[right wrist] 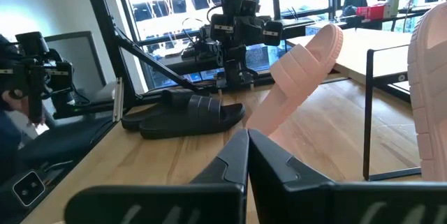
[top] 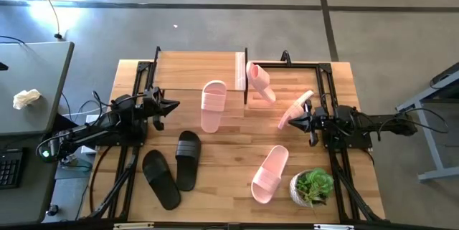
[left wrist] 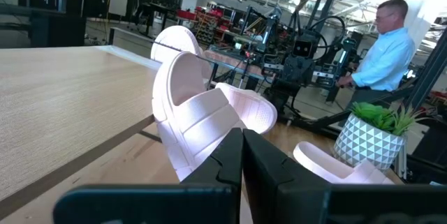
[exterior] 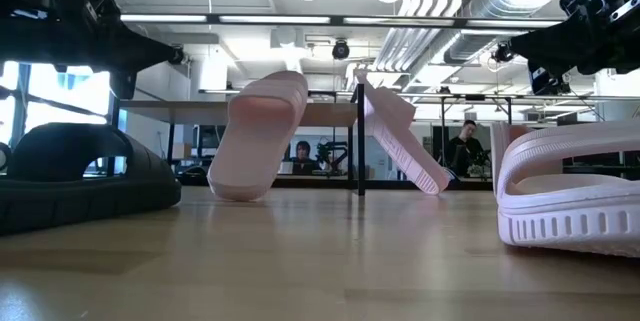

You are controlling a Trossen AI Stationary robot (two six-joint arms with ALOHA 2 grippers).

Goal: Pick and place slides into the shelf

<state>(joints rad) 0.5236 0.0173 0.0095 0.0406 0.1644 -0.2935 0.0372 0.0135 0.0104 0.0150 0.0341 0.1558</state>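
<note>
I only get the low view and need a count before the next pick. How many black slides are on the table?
Observer: Two black slides, side by side near the left arm.
Operator: And pink ones?
Observer: Four pink slides: two lean against the shelf, one sits by the right gripper, one beside a potted plant.
Operator: Is either gripper holding anything?
Observer: No. The left gripper and the right gripper are both shut and empty.

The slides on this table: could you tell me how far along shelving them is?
Nothing is properly shelved. Two pink slides only lean against the shelf. Both the left gripper and right gripper are shut and empty. Two other pink slides and both black slides remain.
</note>
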